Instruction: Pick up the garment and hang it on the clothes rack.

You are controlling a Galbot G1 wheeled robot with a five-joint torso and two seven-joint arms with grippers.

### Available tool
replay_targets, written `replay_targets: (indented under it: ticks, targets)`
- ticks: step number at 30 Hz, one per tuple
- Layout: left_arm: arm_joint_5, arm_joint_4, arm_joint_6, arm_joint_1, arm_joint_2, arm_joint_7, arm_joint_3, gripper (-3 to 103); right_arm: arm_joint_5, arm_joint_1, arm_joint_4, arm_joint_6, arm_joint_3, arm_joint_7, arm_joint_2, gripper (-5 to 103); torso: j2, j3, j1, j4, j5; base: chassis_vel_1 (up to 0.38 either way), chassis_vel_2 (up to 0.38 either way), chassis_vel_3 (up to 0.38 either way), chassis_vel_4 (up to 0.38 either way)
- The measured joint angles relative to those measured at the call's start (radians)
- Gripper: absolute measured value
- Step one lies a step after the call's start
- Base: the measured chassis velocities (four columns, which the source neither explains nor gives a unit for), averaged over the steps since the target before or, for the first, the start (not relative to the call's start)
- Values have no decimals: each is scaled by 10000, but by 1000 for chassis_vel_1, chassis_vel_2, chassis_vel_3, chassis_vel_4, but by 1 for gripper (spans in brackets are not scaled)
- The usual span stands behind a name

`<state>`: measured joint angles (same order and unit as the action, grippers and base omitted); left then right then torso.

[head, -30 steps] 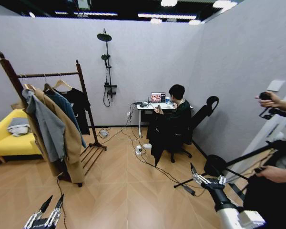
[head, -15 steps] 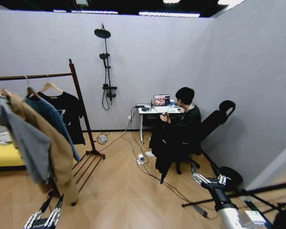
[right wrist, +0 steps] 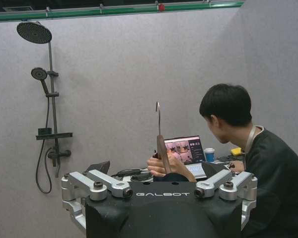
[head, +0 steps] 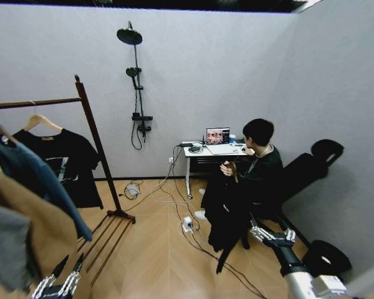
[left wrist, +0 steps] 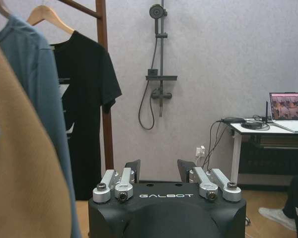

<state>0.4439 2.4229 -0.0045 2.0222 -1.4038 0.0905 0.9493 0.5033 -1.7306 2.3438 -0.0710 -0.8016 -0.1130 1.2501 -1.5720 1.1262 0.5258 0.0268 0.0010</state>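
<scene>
The garment (head: pixel 227 208), a black top on a wooden hanger (right wrist: pixel 162 148), hangs in front of a seated person beside the white desk (head: pixel 215 151); the person's hand (right wrist: pixel 165 166) grips the hanger below its metal hook. It is well apart from the clothes rack (head: pixel 93 143), which stands at the left of the head view.

On the rack's rod hang a black shirt with a pale graphic (head: pixel 62 165), a blue-grey garment (head: pixel 31 177) and a tan coat (head: pixel 25 230); the coat and the blue-grey garment lie nearest the robot on that side. A wall-mounted shower fixture (head: pixel 136 81) occupies the wall between rack and desk. A laptop (head: pixel 218 136) sits on the desk. Cables and a power strip (head: pixel 188 224) lie on the wooden floor between the robot and the person.

The left gripper (head: pixel 57 284) is low at the bottom left of the head view, jaws apart and holding nothing. The right gripper (head: pixel 271 235) is low at the right, just beside the person's chair, jaws apart and empty.

Compared with the earlier head frames, the whole scene has shifted: the rack has moved toward the left edge, the yellow sofa has almost left the frame and the tripod at the right has left it, and the person with the garment appears larger. This is camera motion. Both grippers keep the same place in the frame.
</scene>
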Motion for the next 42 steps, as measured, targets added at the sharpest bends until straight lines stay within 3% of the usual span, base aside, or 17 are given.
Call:
replay_targets:
  ticks: [3, 4, 5, 10, 12, 15, 27, 42]
  targets:
    - [0, -1, 0, 0, 0, -2, 0, 46, 11, 105, -17, -18, 8, -62, -35, 100, 1, 2, 2, 4, -23, -339, 333, 340, -330]
    - [0, -1, 0, 0, 0, -2, 0, 46, 11, 105, -17, -18, 8, -62, -35, 100, 1, 2, 2, 4, -23, -346, 318, 337, -327]
    - [0, 0, 0, 0, -1, 0, 0, 46, 14, 164, -35, -42, 17, -118, -38, 100, 0, -1, -1, 0, 1, -344, 363, 305, -354]
    - [0, 0, 0, -1, 1, -3, 0, 46, 102, 385, -115, 0, -107, -180, -174, 100, 6, 6, 15, 10, -19, -287, 272, 227, -272]
    - [0, 0, 0, -2, -1, 0, 0, 46, 421, 830, -226, 303, -338, -219, -464, 100, 6, 5, 13, -2, -2, -204, 160, 107, -148]
    - [0, 0, 0, -1, 0, -3, 0, 46, 676, 1375, -318, 768, -480, -253, -921, 100, 5, 4, 10, -3, -17, -56, 86, 61, -12]
    - [0, 0, 0, 1, -1, -2, 0, 46, 925, 2964, -1059, 2318, -331, -736, -2104, 100, -2, 0, -4, 0, -9, 28, -31, -28, 34]
    - [0, 0, 0, 0, -1, -2, 0, 46, 1293, 4199, -2393, 2874, 193, -718, -2726, 100, 1, 1, 2, 0, -9, 0, 0, 0, 0]
